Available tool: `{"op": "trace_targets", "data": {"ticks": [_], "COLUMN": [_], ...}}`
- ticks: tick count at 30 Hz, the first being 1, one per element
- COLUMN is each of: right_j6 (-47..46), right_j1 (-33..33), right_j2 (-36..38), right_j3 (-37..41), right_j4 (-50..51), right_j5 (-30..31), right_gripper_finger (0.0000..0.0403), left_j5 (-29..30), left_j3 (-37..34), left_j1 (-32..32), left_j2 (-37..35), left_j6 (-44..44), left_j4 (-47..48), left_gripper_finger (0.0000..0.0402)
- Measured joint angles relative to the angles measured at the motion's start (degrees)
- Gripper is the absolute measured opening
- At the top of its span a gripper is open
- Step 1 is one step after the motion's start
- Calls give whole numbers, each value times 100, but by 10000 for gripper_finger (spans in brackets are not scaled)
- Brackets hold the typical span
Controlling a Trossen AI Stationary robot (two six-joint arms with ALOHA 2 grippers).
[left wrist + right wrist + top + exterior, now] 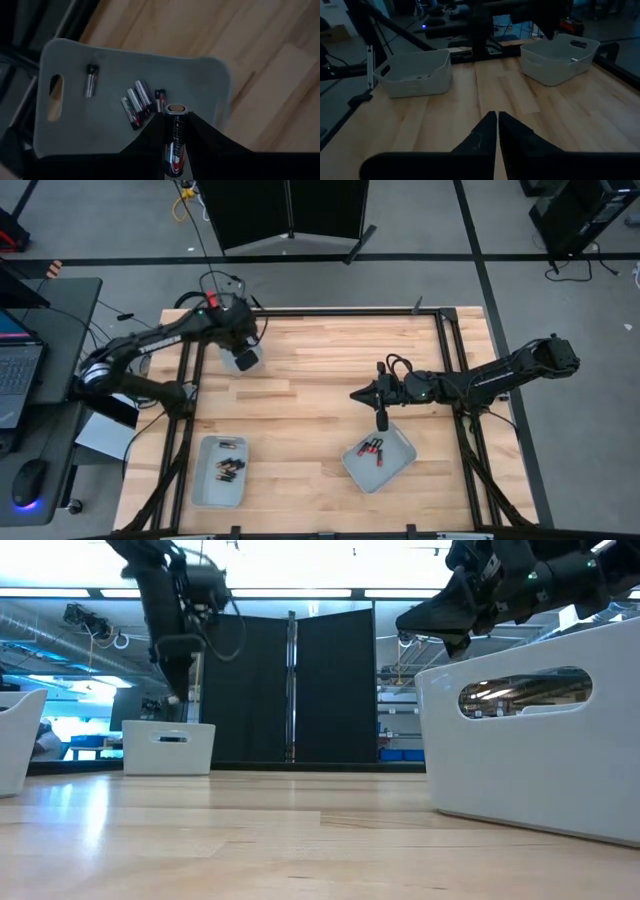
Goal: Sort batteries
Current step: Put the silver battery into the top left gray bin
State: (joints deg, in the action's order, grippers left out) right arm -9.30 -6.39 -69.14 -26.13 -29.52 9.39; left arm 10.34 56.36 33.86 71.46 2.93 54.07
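My left gripper hangs over the table's far left, above a pale grey tray, and is shut on a dark battery with a copper band. In the left wrist view a grey tray with several dark, red-ended batteries lies below the fingers. My right gripper hovers over the middle of the table, pointing toward the left edge. It is shut with nothing between its fingers. Red batteries lie in the near-right tray. Dark batteries lie in the near-left tray. My left gripper pinches the battery's long sides between its two fingers. The battery lies along the fingers, and its silvery end sticks out past the fingertips. The fingers slant steeply down from above, and the battery is lifted clear above the tray.
Dark frame rails run along the table's left, right and far edges. Bare wood lies between the two arms. A desk with a laptop and a mouse stands beyond the left edge. In the low view the near-right tray looms large.
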Motion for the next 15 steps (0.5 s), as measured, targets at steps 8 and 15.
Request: {"op": "trace_targets", "data": {"ticks": [8, 15], "right_j6": [291, 373], "right_j1": [0, 0], "right_j2": [0, 0], "right_j3": [0, 0], "right_j4": [9, 132], "right_j5": [-1, -2], "right_gripper_finger": [11, 23], "left_j5": [-143, -513], "left_j3": [0, 0], "left_j1": [1034, 1495], "left_j2": [1030, 1768], "left_j6": [606, 773], "left_j4": [-403, -1010], "left_gripper_finger": [54, 54]}}
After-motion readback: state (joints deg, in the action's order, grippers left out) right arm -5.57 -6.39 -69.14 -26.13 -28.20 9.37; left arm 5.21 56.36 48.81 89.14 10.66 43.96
